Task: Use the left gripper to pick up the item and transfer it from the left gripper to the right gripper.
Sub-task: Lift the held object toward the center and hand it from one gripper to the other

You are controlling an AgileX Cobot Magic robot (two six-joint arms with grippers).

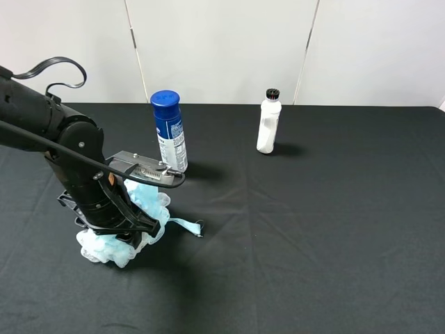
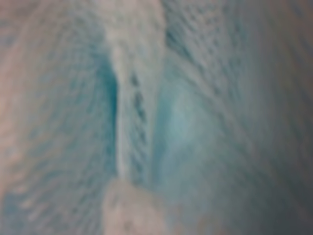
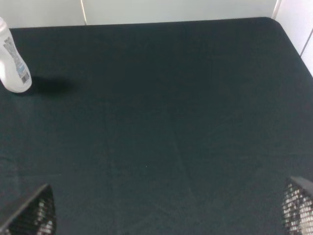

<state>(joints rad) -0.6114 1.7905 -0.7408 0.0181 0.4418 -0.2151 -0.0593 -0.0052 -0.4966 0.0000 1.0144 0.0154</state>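
Left gripper (image 1: 115,221): pushed down into the sponge near the desk's left edge, toward the front. The fingers are buried in mesh, so I cannot tell whether they are apart or clamped.
Bath sponge (image 1: 104,250): on the black desk (image 1: 313,236), squashed under that gripper.
Ribbon loop (image 1: 186,225): flat on the desk beside the sponge.
Spray can (image 1: 169,132): upright just behind the gripper.
Grasping well: likely needs a bite deep on the core rather than the frills, then a straight lift clear of the can.
White bottle (image 1: 268,124): upright near the back edge, well apart.
Right gripper (image 3: 166,208): fingers wide apart over bare desk.
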